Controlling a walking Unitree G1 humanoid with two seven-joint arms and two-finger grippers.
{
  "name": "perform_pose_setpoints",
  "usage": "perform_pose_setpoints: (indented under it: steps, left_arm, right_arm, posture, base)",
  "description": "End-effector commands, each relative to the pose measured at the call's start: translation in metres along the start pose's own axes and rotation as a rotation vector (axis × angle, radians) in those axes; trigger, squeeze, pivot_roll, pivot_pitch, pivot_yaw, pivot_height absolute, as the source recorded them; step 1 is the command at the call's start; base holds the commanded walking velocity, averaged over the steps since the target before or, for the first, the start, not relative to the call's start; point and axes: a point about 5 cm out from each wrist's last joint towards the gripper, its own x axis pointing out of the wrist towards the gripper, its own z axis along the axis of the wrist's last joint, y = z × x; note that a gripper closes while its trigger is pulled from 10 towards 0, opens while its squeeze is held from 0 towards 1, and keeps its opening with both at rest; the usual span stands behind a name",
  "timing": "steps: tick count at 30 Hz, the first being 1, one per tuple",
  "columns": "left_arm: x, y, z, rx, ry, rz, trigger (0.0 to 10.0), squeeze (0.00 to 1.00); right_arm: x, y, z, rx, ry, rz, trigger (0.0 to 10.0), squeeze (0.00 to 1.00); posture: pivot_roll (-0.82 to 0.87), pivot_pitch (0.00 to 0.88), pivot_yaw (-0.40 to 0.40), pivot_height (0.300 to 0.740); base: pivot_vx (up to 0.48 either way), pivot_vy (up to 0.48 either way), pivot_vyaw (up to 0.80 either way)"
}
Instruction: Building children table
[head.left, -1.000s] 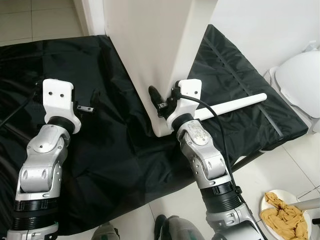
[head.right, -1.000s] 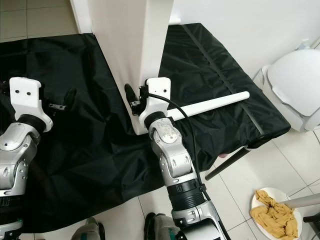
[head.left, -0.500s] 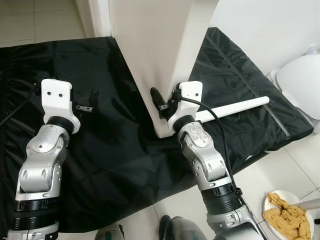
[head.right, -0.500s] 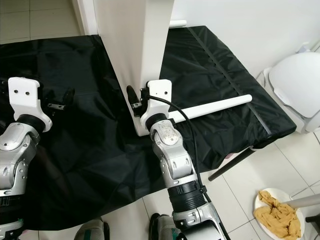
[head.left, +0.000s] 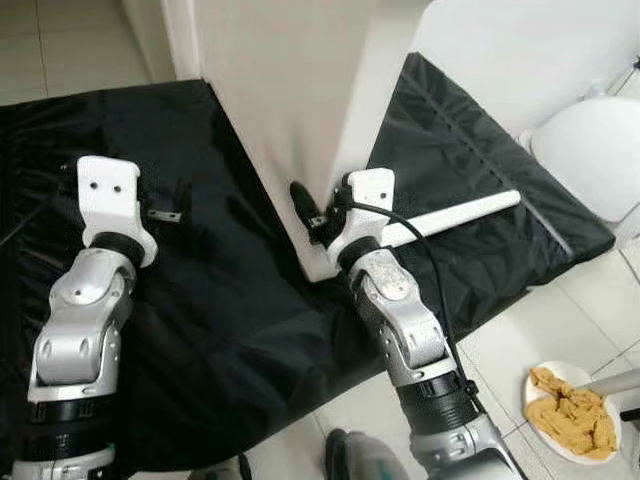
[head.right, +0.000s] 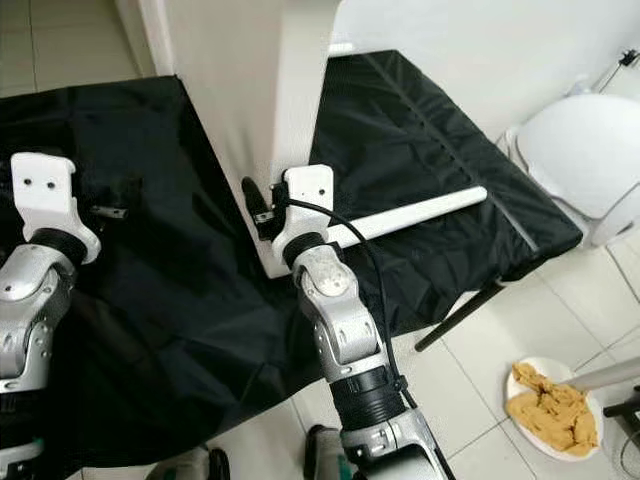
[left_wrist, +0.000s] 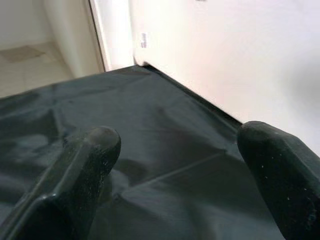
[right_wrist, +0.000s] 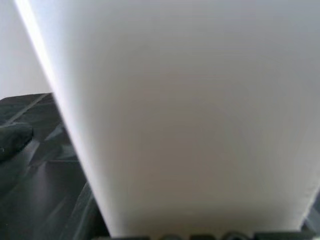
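Left eye: white table panel (head.left: 300, 110) is standing on edge on the black cloth (head.left: 200, 300), its near corner sitting between the two arms. Right pincer (head.left: 312, 212) is clamping that corner. Left pincer (head.left: 168, 208) is hovering over the cloth, apart from the panel. White table leg (head.left: 455, 213) is lying on the cloth behind the right wrist.

Right eye: plate (head.right: 590, 420) with a yellow rag (head.right: 545, 410) is sitting on the tiled floor (head.right: 480, 340).

Left wrist: fingers (left_wrist: 82, 165) are standing wide apart, nothing between them.

Right wrist: panel face is pressing right up against the camera.
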Motion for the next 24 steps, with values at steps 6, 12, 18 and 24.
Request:
perform_pose_setpoints:
  steps: [6, 12, 18, 24]
  left_arm:
    - [-0.0012, 0.0035, -0.0038, 0.008, 0.023, 0.014, 10.0, 0.00]
    - [-0.0011, 0.0044, -0.0038, 0.009, 0.023, 0.015, 10.0, 0.00]
    - [-0.0007, 0.0046, -0.0035, 0.011, 0.021, 0.017, 10.0, 0.00]
    - [0.0000, 0.0051, -0.0031, 0.010, 0.021, 0.018, 10.0, 0.00]
  right_arm:
    - [0.0009, 0.0248, 0.0038, 0.036, -0.019, 0.138, 10.0, 0.00]
    - [0.0005, 0.0255, 0.0046, 0.035, -0.026, 0.145, 10.0, 0.00]
    - [-0.0017, 0.0273, 0.0061, 0.035, -0.039, 0.176, 10.0, 0.00]
    - [-0.0040, 0.0272, 0.0068, 0.032, -0.047, 0.191, 10.0, 0.00]
  posture:
    - [0.14, 0.121, -0.083, 0.740]
    - [0.14, 0.120, -0.083, 0.740]
    - [0.14, 0.116, -0.083, 0.740]
    - [0.14, 0.115, -0.083, 0.740]
  base:
    - [0.000, 0.372, 0.00]
    - [0.000, 0.370, 0.00]
    - [0.000, 0.371, 0.00]
    - [0.000, 0.370, 0.00]
